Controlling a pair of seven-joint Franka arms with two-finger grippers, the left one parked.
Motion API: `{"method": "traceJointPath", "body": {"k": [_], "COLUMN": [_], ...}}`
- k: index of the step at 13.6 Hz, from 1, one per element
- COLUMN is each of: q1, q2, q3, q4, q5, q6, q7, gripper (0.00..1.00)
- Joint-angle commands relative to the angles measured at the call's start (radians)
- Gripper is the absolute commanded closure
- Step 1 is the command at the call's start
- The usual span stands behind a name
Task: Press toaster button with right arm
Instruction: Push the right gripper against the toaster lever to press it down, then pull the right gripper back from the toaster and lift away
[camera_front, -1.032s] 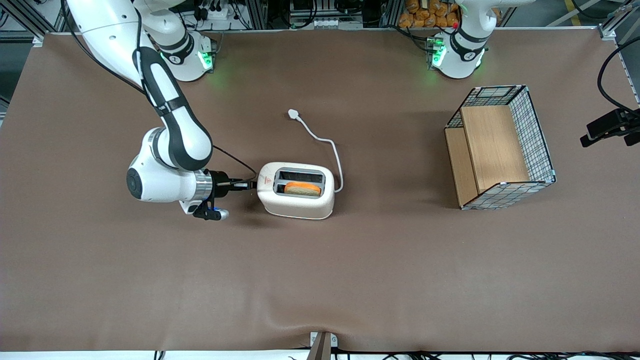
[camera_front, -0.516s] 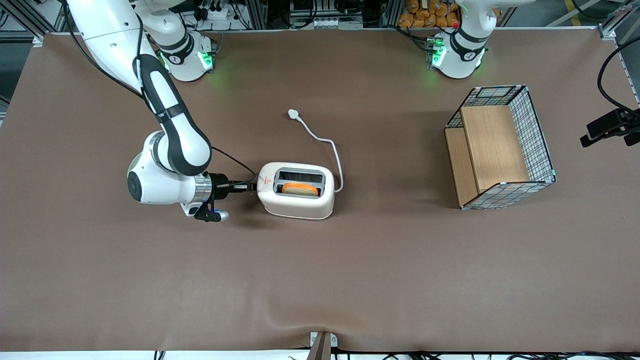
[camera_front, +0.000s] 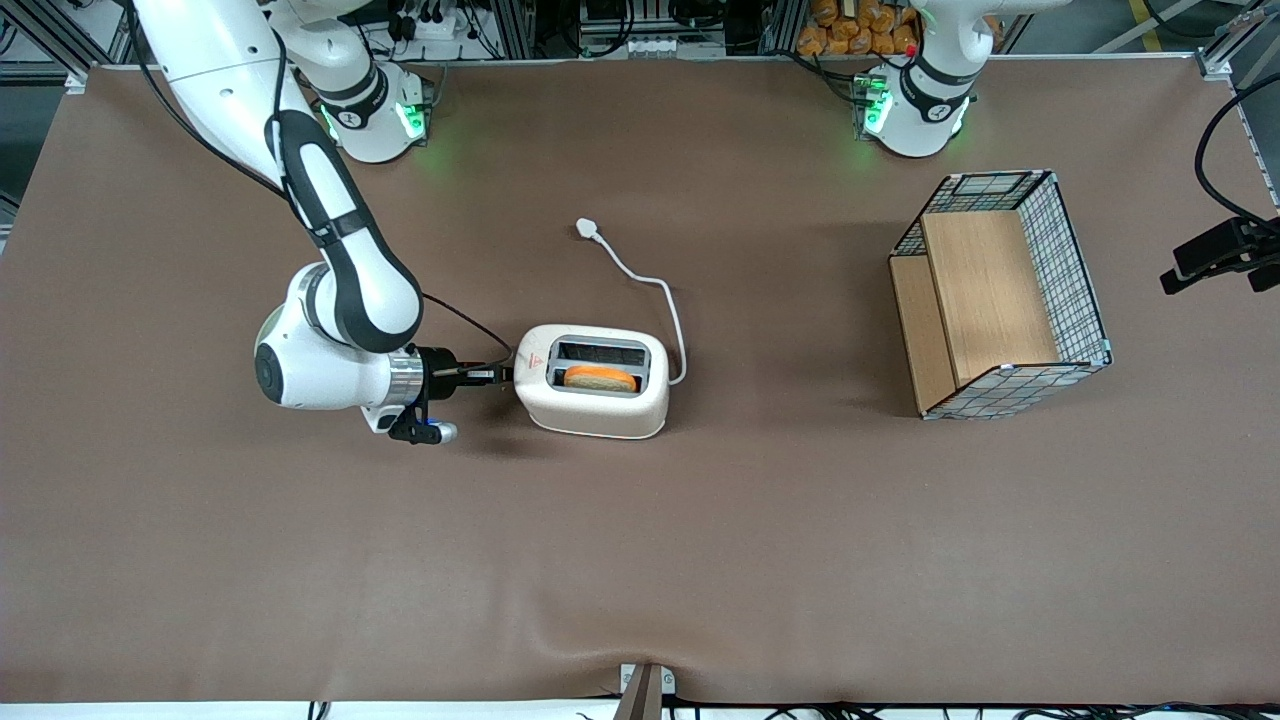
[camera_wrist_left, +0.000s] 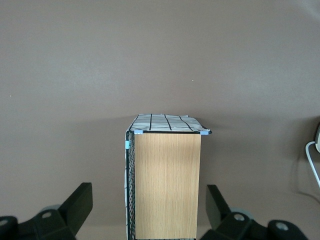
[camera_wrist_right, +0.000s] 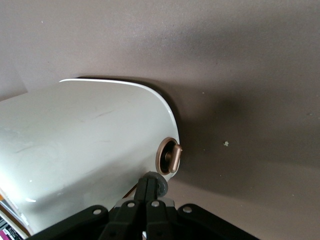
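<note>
Caught the tool (camera_front: 505, 374) (camera_wrist_right: 151, 184) of the right arm (camera_front: 340, 260) closed finger to finger, gripping nothing, with its tips set against the narrow nine o'clock end of the toaster (camera_front: 600, 405). Showed the toaster button (camera_wrist_right: 170, 156) on that same end, just beside the tips in the wrist view; could not tell whether touching. Found an orange-crusted slice (camera_front: 602, 378) sitting in the slot. Traced a white cord (camera_front: 650, 285) from the three o'clock end up toward twelve. Placed a wire-and-wood basket (camera_front: 1075, 280) well apart, toward the parked arm's end of the brown tabletop (camera_front: 700, 550).
</note>
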Motion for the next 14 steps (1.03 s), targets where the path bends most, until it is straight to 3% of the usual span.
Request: {"method": "traceJointPath", "body": {"k": [1, 6, 12, 13, 14], "q1": [-0.002, 0.001, 0.001, -0.001, -0.001], "q2": [0.027, -0.045, -0.140, -0.155, -0.171], "q3": [0.002, -0.032, -0.084, -0.093, -0.104], "q4": [-0.005, -0.003, 0.020, 0.020, 0.020], "q5": [0.018, -0.010, -0.166, -0.188, -0.203], "q6": [0.047, 0.041, -0.040, -0.047, -0.047], "q7": [-0.051, -0.038, 0.029, 0.029, 0.029], "gripper": [1.00, 1.00, 1.00, 0.77, 0.30]}}
